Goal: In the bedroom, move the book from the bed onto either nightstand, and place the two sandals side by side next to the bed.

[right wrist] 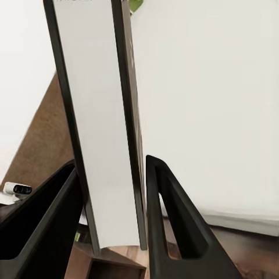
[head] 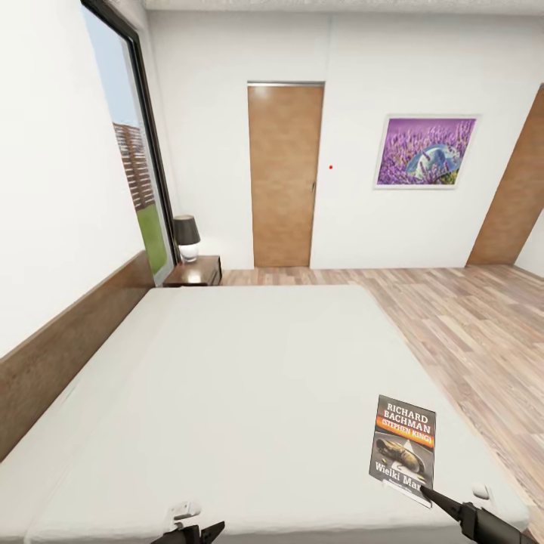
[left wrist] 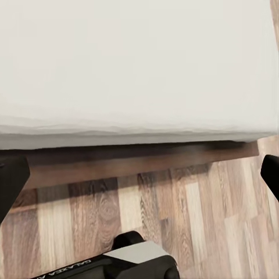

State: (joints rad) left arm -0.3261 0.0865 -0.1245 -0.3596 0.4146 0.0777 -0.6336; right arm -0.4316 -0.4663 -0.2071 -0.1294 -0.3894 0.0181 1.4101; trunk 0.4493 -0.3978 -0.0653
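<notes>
Right tool (right wrist: 116, 232) clamped on the book (head: 406, 444), at the bed's (head: 249, 378) 5 o'clock corner.
Book's lower edge sits between the fingers (right wrist: 174, 221); left tool (left wrist: 139, 180) spread open over floor (left wrist: 116, 215) beside the bed frame.

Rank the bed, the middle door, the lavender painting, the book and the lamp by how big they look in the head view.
1. The bed, by far.
2. The middle door.
3. The lavender painting.
4. The book; it is nearest the camera, so it looks larger than it really is.
5. The lamp, far off.
</notes>
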